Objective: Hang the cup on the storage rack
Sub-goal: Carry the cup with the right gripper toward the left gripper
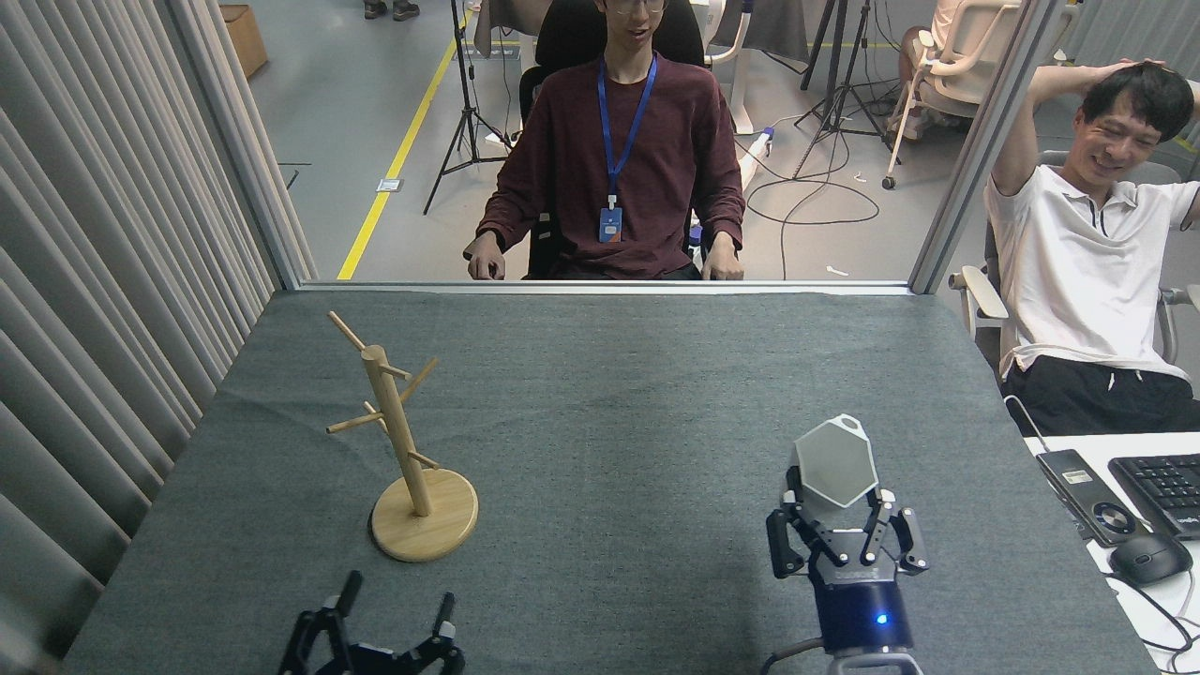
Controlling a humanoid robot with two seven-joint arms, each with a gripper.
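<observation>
Grey felt-like cloth covers the bench (600,394) in front of you, flat and bare apart from two things. Beyond its far edge, past a glass partition, two people sit in office chairs, one in a maroon jumper (614,159) at twelve o'clock and one in a white shirt (1087,262) at two o'clock; pleated panels wall off your nine o'clock side, and a keyboard (1162,487) and mouse (1148,558) lie on a side desk at four o'clock.

The wooden mug tree (403,441) stands upright on its disc base at about ten o'clock, every peg empty. Your right end effector (848,525) is at five o'clock, fingers closed around the lower body of the white hexagonal cup (832,464), which is tipped so that its pierced tab (851,427) points to twelve o'clock. The cup sits well apart from the rack. Your left end effector (389,614) hovers at seven o'clock, fingers spread and empty.

The risk, I judge, lies in the hole: it is small and the pegs are thin and angled, so a slight misalignment would bump the peg and shove or topple the light rack, since nothing steadies it. The smooth tapering cup could also slip in your grip as you rotate it.
</observation>
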